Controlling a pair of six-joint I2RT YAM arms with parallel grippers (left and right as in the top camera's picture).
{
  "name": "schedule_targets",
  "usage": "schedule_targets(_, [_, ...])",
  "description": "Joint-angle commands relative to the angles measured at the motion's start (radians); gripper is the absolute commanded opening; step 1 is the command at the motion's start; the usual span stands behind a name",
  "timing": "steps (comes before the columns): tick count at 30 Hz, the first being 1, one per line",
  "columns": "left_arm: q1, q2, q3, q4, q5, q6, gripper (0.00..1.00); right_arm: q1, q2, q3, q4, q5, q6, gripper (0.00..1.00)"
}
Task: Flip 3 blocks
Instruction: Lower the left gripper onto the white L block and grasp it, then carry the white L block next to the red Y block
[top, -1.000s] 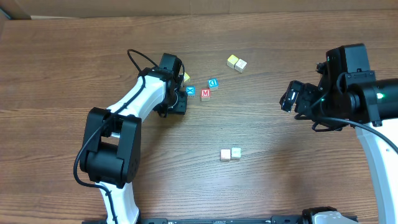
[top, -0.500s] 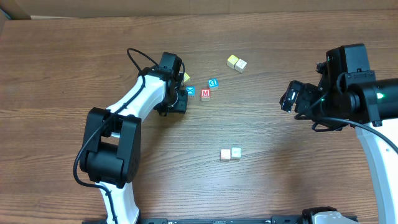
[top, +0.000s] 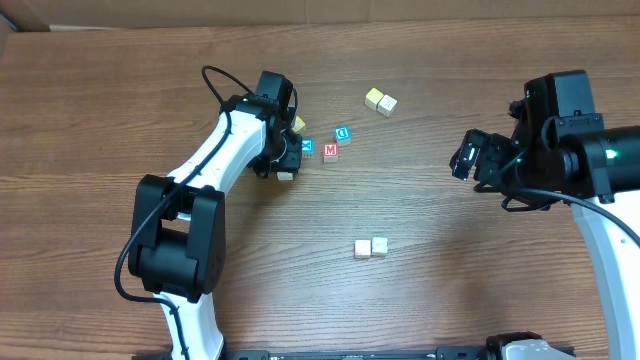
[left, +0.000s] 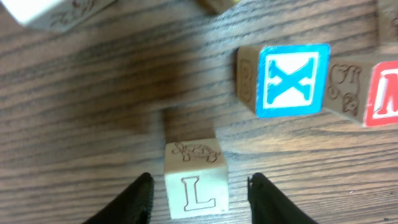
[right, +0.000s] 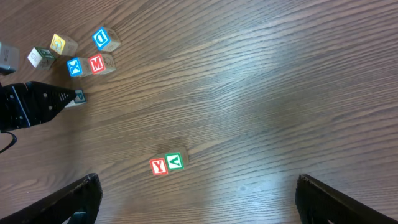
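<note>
A pale block (left: 194, 186) with an outlined L rests on the table between my left gripper's (left: 200, 198) fingers. There is a gap on each side, so the jaws stand open around it without touching. From overhead this block (top: 286, 176) peeks out at the left gripper's (top: 282, 168) tip. Two more blocks sit side by side mid-table, a red Y (right: 158, 167) and a green V (right: 175, 161); overhead their tops (top: 371, 247) look pale. My right gripper (right: 199, 202) hangs high at the right (top: 468, 156), wide open and holding nothing.
A blue X cube (left: 292, 79) and a red M cube (left: 382, 93) lie just right of the left gripper. A blue D cube (top: 342, 133), a yellow cube (top: 299, 124) by the left arm and a yellowish pair (top: 380, 101) lie farther back.
The left wrist has shifted slightly toward the back, and the pale block now shows at its fingertips. The right arm has not moved.
</note>
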Motion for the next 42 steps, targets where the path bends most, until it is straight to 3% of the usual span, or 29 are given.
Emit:
schedule_targets(1, [0.000, 0.013, 0.019, -0.016, -0.021, -0.025, 0.45, -0.001, 0.001, -0.006, 0.004, -0.006, -0.004, 1.00])
schedule_targets(8, [0.000, 0.013, 0.018, -0.026, -0.026, -0.025, 0.44, -0.001, 0.001, -0.006, 0.005, -0.006, -0.004, 1.00])
schedule_targets(15, [0.000, 0.013, 0.018, -0.025, -0.025, -0.038, 0.37, -0.001, 0.001, -0.006, 0.004, -0.007, -0.004, 1.00])
schedule_targets(29, [0.000, 0.015, 0.017, -0.026, -0.016, -0.040, 0.40, -0.001, 0.001, -0.006, -0.003, -0.007, -0.004, 1.00])
schedule_targets(42, [0.000, 0.015, -0.060, 0.029, 0.002, -0.055, 0.36, -0.001, 0.001, -0.006, -0.003, -0.007, -0.003, 1.00])
